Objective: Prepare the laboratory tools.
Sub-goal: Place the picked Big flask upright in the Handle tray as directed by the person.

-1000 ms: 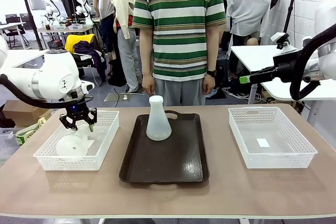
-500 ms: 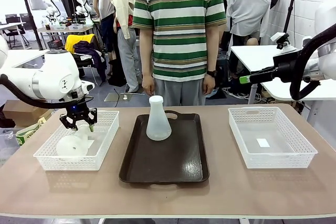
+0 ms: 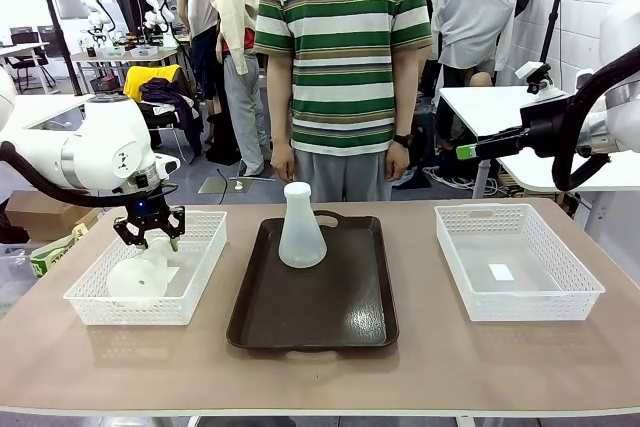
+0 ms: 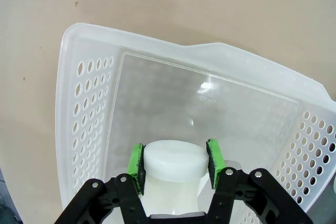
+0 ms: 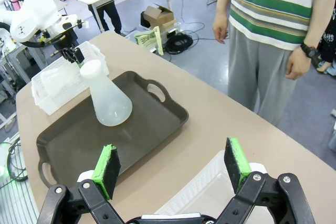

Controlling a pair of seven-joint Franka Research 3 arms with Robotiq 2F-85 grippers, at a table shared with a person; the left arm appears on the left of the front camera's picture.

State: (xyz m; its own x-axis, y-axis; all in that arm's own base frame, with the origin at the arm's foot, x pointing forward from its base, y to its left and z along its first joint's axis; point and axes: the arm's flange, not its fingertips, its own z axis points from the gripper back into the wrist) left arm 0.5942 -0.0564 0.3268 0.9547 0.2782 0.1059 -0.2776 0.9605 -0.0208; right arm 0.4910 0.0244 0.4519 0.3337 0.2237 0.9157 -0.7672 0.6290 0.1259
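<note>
With my left gripper (image 4: 174, 162) pinching the neck of the flask (image 4: 173, 174) lying in the left basket (image 4: 89, 108), I'd lift straight and slowly to clear the rim, then stand it on the tray (image 3: 330, 317) beside the upright flask (image 3: 300, 229); my right gripper (image 5: 172, 170) hangs spread.

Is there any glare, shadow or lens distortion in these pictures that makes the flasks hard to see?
Front view: even light, soft shadow beside the tray; the upright flask is sharp, the flask in the left basket blends into white lattice. Left wrist view: glare streak on the basket floor, rim bowed by the wide-angle lens. Right wrist view: the left basket and the flask in it are hazy, hard to tell apart.
</note>
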